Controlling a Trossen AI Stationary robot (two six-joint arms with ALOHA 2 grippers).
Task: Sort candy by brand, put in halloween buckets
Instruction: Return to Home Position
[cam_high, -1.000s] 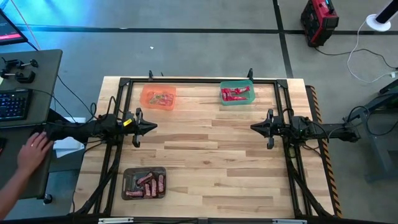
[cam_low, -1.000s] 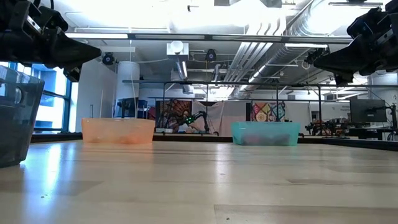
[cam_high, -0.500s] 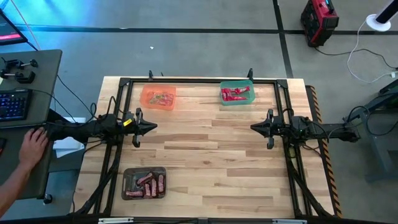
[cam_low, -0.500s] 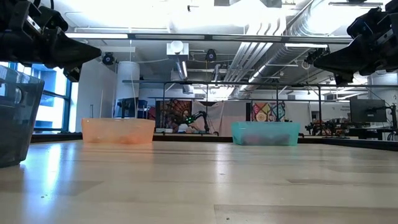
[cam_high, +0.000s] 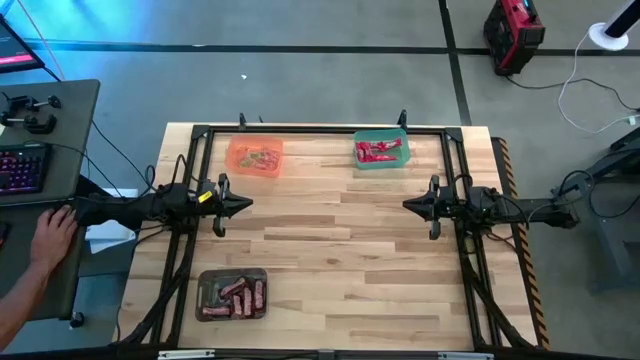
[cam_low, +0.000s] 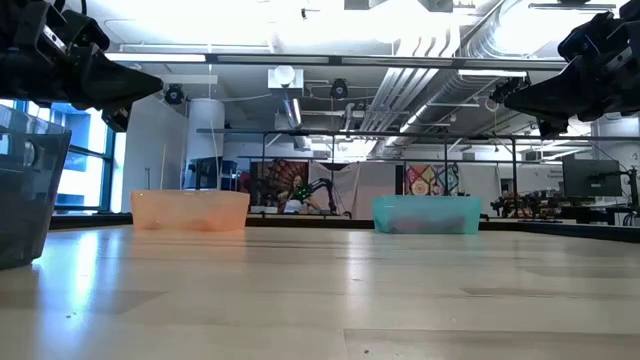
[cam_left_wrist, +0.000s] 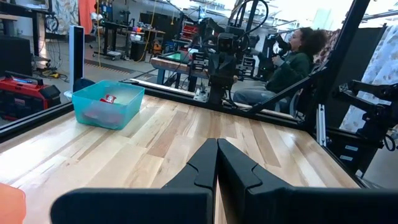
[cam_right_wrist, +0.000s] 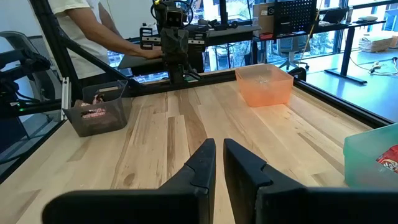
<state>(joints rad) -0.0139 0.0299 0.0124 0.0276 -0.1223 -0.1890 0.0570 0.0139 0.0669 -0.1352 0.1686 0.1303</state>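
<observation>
From above I see the wooden surface (cam_high: 340, 250) with three tubs on it. The orange tub (cam_high: 255, 157) sits at the far left and holds pale candy; the green tub (cam_high: 381, 150) at the far right holds red candy (cam_high: 378, 151). The dark grey tub (cam_high: 232, 294) sits near the front left with reddish-pink bars. My left gripper (cam_high: 243, 203) and right gripper (cam_high: 410, 204) hang level, pointing at each other, well apart, nothing between their fingers. A person's hand (cam_high: 52, 240) rests at the left desk.

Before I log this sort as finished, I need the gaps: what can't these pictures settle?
- Candy brands: wrappers in the orange tub, green tub and grey tub are too small in the high view.
- Low view: tub walls hide the contents; the grey tub is cut off by the edge.
</observation>
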